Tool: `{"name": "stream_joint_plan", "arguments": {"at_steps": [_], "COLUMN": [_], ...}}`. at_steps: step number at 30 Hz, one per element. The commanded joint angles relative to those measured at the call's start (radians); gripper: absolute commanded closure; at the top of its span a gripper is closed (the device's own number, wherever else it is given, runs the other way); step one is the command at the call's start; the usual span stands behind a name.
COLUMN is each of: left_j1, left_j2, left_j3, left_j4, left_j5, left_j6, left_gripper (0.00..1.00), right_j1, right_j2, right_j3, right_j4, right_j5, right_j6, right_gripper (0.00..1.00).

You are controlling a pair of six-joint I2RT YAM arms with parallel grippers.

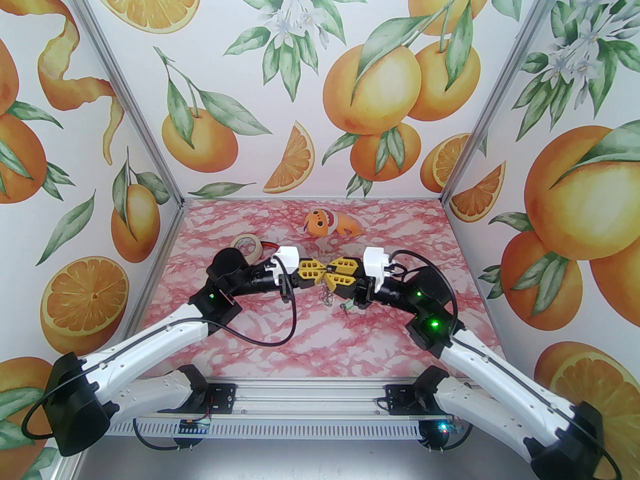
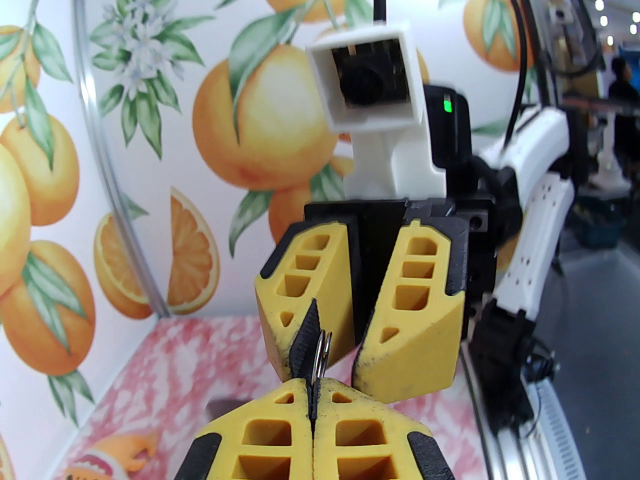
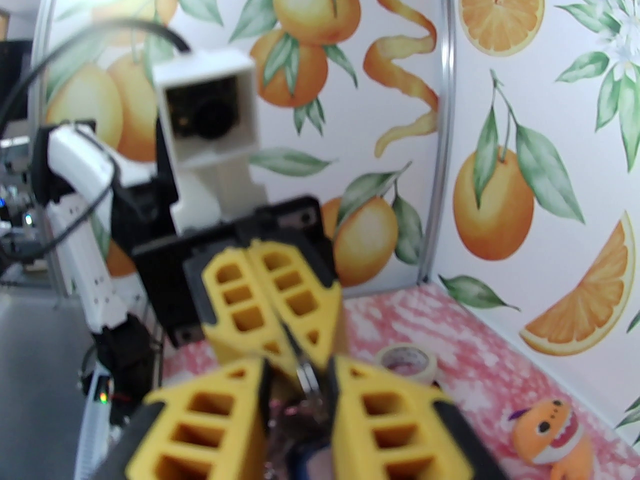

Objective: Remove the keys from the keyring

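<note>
- The left pincer (image 2: 313,387) is pressed tight together. It pinches a thin metal ring of the keyring (image 2: 322,350) right at its tips.
- The right pincer (image 2: 356,363) faces it, tip to tip. Its two yellow fingers (image 2: 415,313) stand apart, with a gap between them.
- The thin ring sits in that gap, close to one of the right pincer's fingers. I cannot tell if it touches.
- From above, both pincers meet over the middle of the pink table (image 1: 300,348), up off its top.
- The rest of the keyring hangs down under the tips as a little bunch of silver rings.
- A blue thing (image 3: 310,463) shows low between the right pincer's fingers. It is too blurry to name.
- A roll of beige tape (image 1: 246,244) lies on the table, far and to the left, behind the left arm.
- An orange toy monster (image 1: 325,222) lies at the far side, near the back wall.
</note>
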Motion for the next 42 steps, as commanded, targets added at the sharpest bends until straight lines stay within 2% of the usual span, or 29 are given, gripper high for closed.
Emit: {"name": "stream_joint_plan", "arguments": {"at_steps": [1, 2, 3, 4, 6, 14, 29, 36, 39, 42], "left_j1": [-0.005, -0.005, -0.004, -0.005, -0.005, -0.005, -0.005, -0.005, -0.006, -0.005], "left_j2": [-0.021, -0.02, -0.008, 0.017, 0.026, 0.025, 0.057, 0.069, 0.071, 0.072], "left_j3": [0.117, 0.124, 0.169, 0.253, 0.299, 0.35, 0.387, 0.398, 0.401, 0.408], "left_j4": [-0.332, -0.355, -0.441, -0.588, -0.673, -0.769, -0.778, -0.781, -0.78, -0.776], "left_j5": [-0.041, -0.043, -0.053, -0.079, -0.092, -0.126, -0.105, -0.102, -0.098, -0.096], "left_j6": [0.182, 0.191, 0.227, 0.284, 0.326, 0.386, 0.386, 0.386, 0.385, 0.381], "left_gripper": [1.0, 1.0, 1.0, 1.0, 1.0, 1.0, 1.0, 1.0, 1.0, 1.0], "right_j1": [-0.008, -0.01, -0.019, -0.037, -0.04, -0.044, -0.044, -0.043, -0.043, -0.044], "right_j2": [0.001, 0.004, 0.016, 0.063, 0.116, 0.19, 0.269, 0.277, 0.285, 0.293], "right_j3": [0.078, 0.089, 0.139, 0.239, 0.345, 0.49, 0.552, 0.547, 0.545, 0.545], "right_j4": [-0.295, -0.317, -0.417, -0.595, -0.763, -0.961, -0.915, -0.869, -0.867, -0.872], "right_j5": [-0.018, -0.02, -0.025, -0.078, -0.093, -0.057, -0.08, -0.091, -0.09, -0.095], "right_j6": [-0.117, -0.128, -0.164, -0.242, -0.328, -0.446, -0.451, -0.44, -0.443, -0.444], "right_gripper": [0.66, 0.66, 0.65, 0.64, 0.64, 0.65, 0.65, 0.74, 0.81, 0.83]}}
